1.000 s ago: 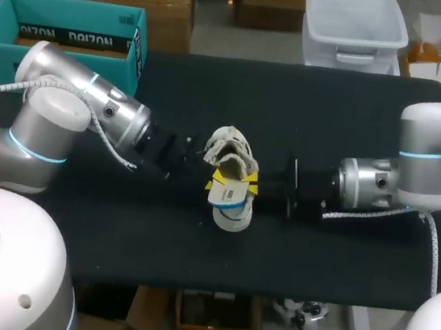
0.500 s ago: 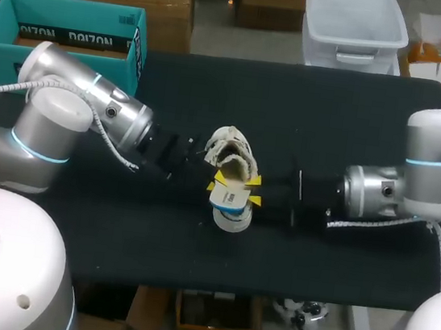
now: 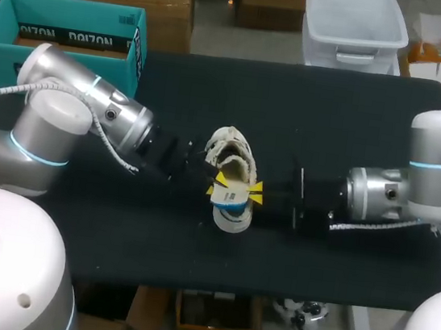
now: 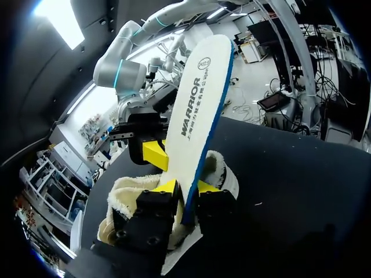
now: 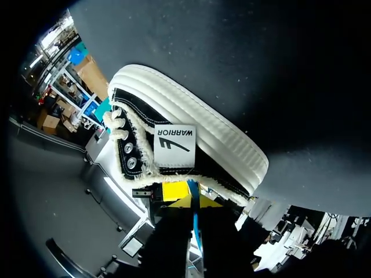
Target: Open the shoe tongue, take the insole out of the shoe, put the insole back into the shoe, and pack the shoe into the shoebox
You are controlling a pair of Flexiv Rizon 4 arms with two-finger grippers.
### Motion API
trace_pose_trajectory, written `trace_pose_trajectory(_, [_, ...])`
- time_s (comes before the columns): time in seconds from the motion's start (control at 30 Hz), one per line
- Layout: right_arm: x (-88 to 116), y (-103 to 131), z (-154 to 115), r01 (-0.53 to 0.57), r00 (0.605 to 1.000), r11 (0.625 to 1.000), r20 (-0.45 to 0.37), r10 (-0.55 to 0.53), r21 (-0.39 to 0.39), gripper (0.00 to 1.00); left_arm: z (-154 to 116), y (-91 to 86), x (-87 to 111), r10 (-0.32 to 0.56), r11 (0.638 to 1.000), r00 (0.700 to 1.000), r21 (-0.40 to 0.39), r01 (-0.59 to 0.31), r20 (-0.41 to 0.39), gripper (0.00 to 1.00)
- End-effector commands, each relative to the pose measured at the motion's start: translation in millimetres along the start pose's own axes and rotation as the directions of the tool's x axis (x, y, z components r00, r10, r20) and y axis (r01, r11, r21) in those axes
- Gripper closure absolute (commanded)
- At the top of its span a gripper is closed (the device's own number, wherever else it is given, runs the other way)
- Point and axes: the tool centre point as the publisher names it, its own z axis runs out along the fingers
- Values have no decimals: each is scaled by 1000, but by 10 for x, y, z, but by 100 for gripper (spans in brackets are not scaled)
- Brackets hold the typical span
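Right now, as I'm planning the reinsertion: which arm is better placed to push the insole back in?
Right, probably: the right fingers clamp the insole low, just above the shoe; the left fingers are opening around it.

The shoe [image 3: 229,148], black canvas with a fleecy white lining and a white sole, lies mid-table with its toe away from me. Its white, blue-edged insole [image 4: 200,110] stands up out of the opening, pinched in my right gripper. The teal shoebox [image 3: 79,6] sits open at the far left corner.

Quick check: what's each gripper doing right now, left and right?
Left gripper: opening around the insole.
Right gripper: closed on the same insole.
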Motion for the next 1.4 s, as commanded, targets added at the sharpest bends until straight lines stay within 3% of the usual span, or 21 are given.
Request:
trace_pose_trajectory(0.03, [0,43,1,0,1000,1000,-2,0,12,100,-38,-147,68,17,1000,1000,2,-17,12,55])
trace_pose_trajectory(0.1, [-1,46,-2,0,1000,1000,-2,0,11,100,-48,-198,86,32,999,999,3,-32,11,56])
trace_pose_trajectory(0.17, [1,56,-10,-2,1000,1000,-2,2,8,100,-55,-223,92,42,999,999,-1,-42,13,71])
trace_pose_trajectory(0.2, [1,57,-10,-2,1000,1000,-2,2,8,100,-57,-227,93,43,999,999,-1,-43,13,71])
trace_pose_trajectory(0.23, [4,64,-9,-3,1000,1000,-3,3,6,100,-61,-234,92,48,999,999,-1,-48,14,100])
trace_pose_trajectory(0.4, [27,108,1,-13,1000,1000,-1,13,-5,100,-62,-175,62,43,999,999,-14,-43,15,100])
trace_pose_trajectory(0.73, [205,300,55,-18,1000,1000,11,18,-8,100,-52,153,-80,-26,999,999,-38,27,22,100])
trace_pose_trajectory(1.0, [219,317,80,-30,999,999,17,30,-12,100,-55,224,-100,-45,998,999,-36,45,25,100])
trace_pose_trajectory(1.1, [195,245,72,-32,999,999,20,32,-20,80,-54,203,-85,-42,999,999,-31,43,25,100])
trace_pose_trajectory(1.13, [183,217,66,-33,999,999,21,33,-25,69,-53,196,-81,-41,999,999,-30,41,24,100])
trace_pose_trajectory(1.3, [83,92,11,-37,999,998,17,38,-47,64,-52,167,-74,-34,999,999,-27,35,27,100])
trace_pose_trajectory(1.37, [58,67,-6,-41,999,998,10,41,-54,65,-48,163,-74,-34,999,999,-26,35,28,100])
trace_pose_trajectory(1.4, [27,44,-22,-38,999,998,3,38,-54,72,-36,159,-73,-34,999,999,-26,35,29,100])
